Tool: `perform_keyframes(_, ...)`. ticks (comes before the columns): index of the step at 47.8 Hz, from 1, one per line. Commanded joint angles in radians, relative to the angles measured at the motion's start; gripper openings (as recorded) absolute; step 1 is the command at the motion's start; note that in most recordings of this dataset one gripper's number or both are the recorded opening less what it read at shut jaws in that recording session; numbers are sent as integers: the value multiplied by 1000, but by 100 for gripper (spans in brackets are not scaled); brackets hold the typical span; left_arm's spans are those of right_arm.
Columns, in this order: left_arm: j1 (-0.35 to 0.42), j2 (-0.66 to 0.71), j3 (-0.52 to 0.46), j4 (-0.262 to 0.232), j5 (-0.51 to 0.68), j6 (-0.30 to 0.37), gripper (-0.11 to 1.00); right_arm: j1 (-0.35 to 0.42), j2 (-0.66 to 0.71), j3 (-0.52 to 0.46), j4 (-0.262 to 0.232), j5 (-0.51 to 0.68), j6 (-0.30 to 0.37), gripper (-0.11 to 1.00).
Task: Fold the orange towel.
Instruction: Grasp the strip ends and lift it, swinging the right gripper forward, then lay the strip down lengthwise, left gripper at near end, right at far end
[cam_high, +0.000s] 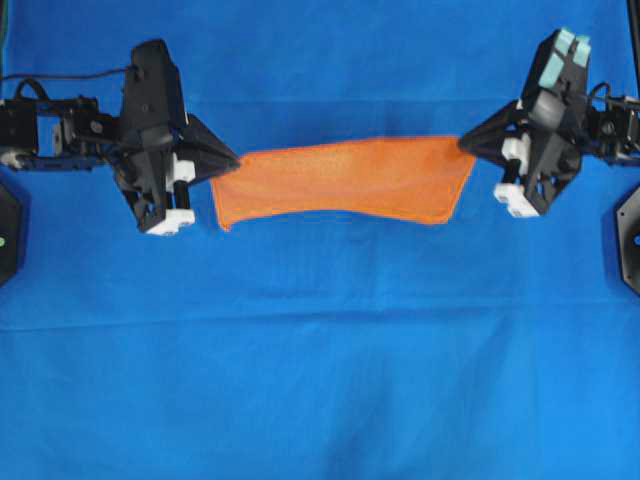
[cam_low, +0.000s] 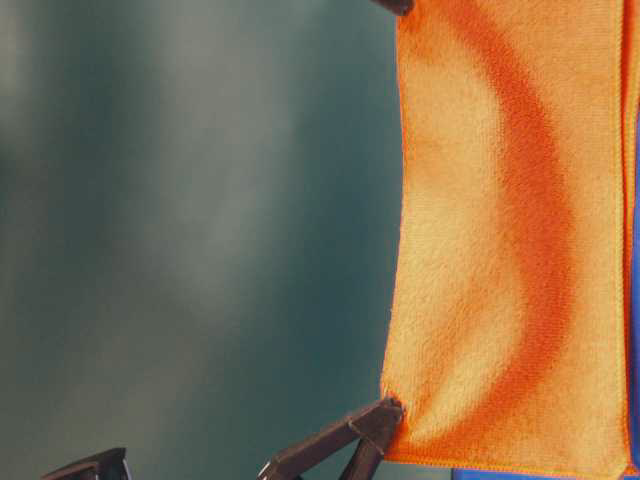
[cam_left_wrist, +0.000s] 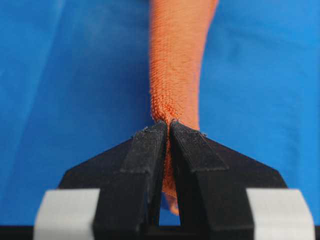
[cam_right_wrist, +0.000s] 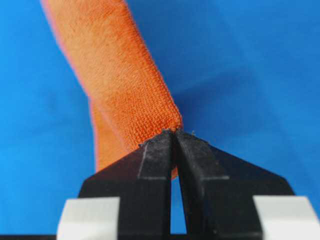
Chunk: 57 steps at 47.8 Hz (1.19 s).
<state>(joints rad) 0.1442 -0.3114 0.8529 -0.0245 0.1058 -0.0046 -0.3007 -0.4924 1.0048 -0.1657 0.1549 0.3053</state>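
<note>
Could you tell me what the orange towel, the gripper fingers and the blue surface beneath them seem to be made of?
The orange towel: soft terry or microfibre, judging by its fine looped nap; matte, with a thin stitched hem.
The fingers: hard matte black plastic, likely 3D-printed, given faint layer lines and rough edges.
The blue cloth: smooth thin fabric, going by soft wrinkles; the exact fibre is unclear.

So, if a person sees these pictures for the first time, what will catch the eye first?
First the orange towel, stretched between the two grippers in the middle of the overhead view, over the blue cloth. The left gripper is shut on its left end and the right gripper on its right end. In the table-level view the towel hangs as a flat sheet.
</note>
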Motion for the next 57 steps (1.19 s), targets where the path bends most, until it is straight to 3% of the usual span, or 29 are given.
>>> perform_keyframes(1,-28,6,-28,0,-40,-5,3,-43,17,-35,-20,-18,-2,3)
perform_keyframes(8,-83,64,-67,-2,-109,-8,3,-124,84,-81,-74,-34,-3,3)
perform_keyframes(18,-133,176,-198,0,-127,8,3,-207,206,-196,-150,-57,-8,3)
perform_keyframes(33,-167,278,-347,0,-127,15,3,-227,393,-425,-253,-54,-9,3)
perform_keyframes(44,-178,305,-373,2,-133,20,3,-227,446,-503,-270,-52,-11,3)
perform_keyframes(51,-181,341,-408,2,-166,31,3,-227,439,-491,-272,-44,-11,3)
perform_keyframes(57,-192,413,-499,2,-193,51,3,-235,405,-445,-272,-31,-11,3)
